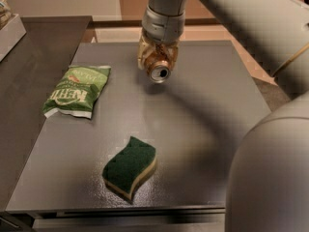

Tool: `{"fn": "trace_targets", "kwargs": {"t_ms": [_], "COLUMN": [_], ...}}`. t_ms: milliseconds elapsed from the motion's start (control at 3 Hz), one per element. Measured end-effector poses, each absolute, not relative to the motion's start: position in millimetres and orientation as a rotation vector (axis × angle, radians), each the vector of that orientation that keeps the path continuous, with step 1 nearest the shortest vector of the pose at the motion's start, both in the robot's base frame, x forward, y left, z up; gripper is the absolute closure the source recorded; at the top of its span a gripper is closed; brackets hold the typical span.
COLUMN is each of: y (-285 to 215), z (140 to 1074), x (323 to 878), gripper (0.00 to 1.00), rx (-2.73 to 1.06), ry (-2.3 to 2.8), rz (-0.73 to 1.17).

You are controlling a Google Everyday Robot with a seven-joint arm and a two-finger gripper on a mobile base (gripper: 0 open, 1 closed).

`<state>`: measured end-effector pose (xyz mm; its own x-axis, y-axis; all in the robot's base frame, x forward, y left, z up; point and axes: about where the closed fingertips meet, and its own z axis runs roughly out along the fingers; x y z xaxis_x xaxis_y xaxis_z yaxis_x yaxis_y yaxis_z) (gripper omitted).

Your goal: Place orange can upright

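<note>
The orange can (158,67) is held in my gripper (155,57) above the far middle of the grey table (203,129). The can is tilted, and its silver top with the pull-tab opening faces toward the camera and slightly down. Its orange-brown side shows between the fingers. The gripper is shut on the can and hangs from the arm that comes in from the upper right. The can's shadow falls on the table just below it, so it is lifted off the surface.
A green chip bag (76,90) lies flat at the table's left. A green and yellow sponge (130,167) lies near the front middle. The robot's own body (270,178) fills the lower right. A darker counter (29,57) adjoins on the left.
</note>
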<state>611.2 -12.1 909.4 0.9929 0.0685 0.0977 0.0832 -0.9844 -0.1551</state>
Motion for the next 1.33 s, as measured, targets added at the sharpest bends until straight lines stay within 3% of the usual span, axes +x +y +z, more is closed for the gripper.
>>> {"fn": "trace_targets", "kwargs": {"t_ms": [1333], "y": [-10.4], "z": [929.2], "x": [584.7], "gripper": [1.0], "rx": [-2.571], "ry": [0.918], "rz": [-0.009]}}
